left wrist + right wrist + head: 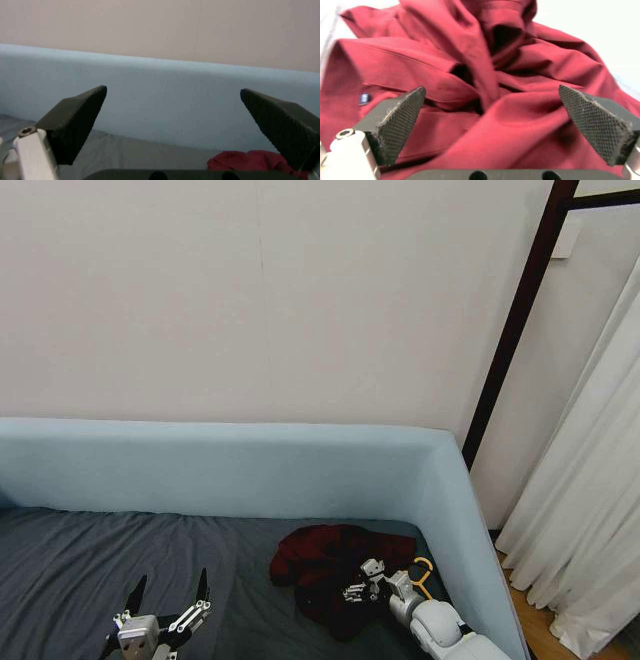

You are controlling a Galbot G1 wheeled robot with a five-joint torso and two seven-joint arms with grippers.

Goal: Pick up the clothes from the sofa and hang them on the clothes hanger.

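Dark red shirt (322,558): crumpled on sofa (250,470) seat, right end.
Right gripper (353,579): fingers wide, close over the shirt.
Left gripper (173,576): fingers wide, above bare seat.

I count: one red garment (322,552); one blue sofa (250,470); two grippers, left gripper (171,580), right gripper (360,578); one dark rack frame (515,330); one white curtain (590,520).

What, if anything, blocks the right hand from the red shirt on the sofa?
Likely nothing, so yes: the right hand is open directly over the crumpled red shirt, with nothing between it and the cloth.
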